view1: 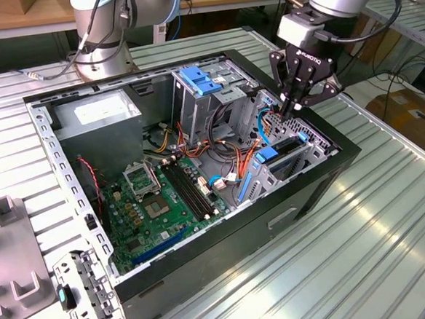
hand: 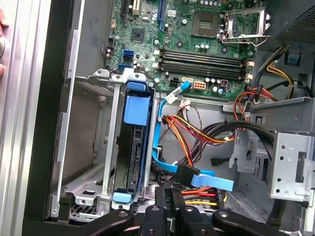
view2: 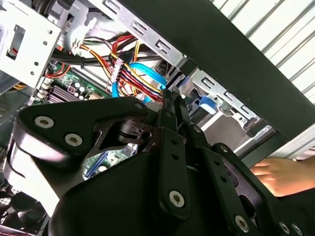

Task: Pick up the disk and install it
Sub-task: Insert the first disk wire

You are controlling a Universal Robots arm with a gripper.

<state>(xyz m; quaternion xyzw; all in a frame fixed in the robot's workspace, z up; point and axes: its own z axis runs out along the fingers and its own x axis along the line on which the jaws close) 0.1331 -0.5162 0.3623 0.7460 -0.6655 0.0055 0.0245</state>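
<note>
Over the far corner of the open computer case [view1: 205, 269], at the exterior view's right, my gripper [view1: 294, 108] hangs just above the drive cage [view1: 310, 142]. Its fingers [hand: 169, 206] are drawn nearly together, most likely with something thin between them.

The disk [hand: 134, 147] stands on edge inside that cage, blue rails at its sides and a blue tab on top; in the exterior view I see it as the blue-capped slab [view1: 278, 155] low in the bay. I judge it sits there because the cage slots take the rails and hold it upright, so it looks seated or nearly so, though I cannot tell whether it is fully home.

Around it the room is tight. A light-blue data cable [hand: 162, 147] runs down just beside the disk to a blue connector, and a bundle of red, yellow and orange power wires [hand: 197, 135] crosses the gap between cage and the second metal bay [hand: 290, 162]. Those cables lie right under the fingertips and would snag any move sideways. Beyond them is the green motherboard [view1: 164, 199], and the grey power supply [view1: 96, 116] sits well apart in the far corner.

A person's hand [view2: 280, 174] is in view outside the case wall, away from the gripper.
</note>
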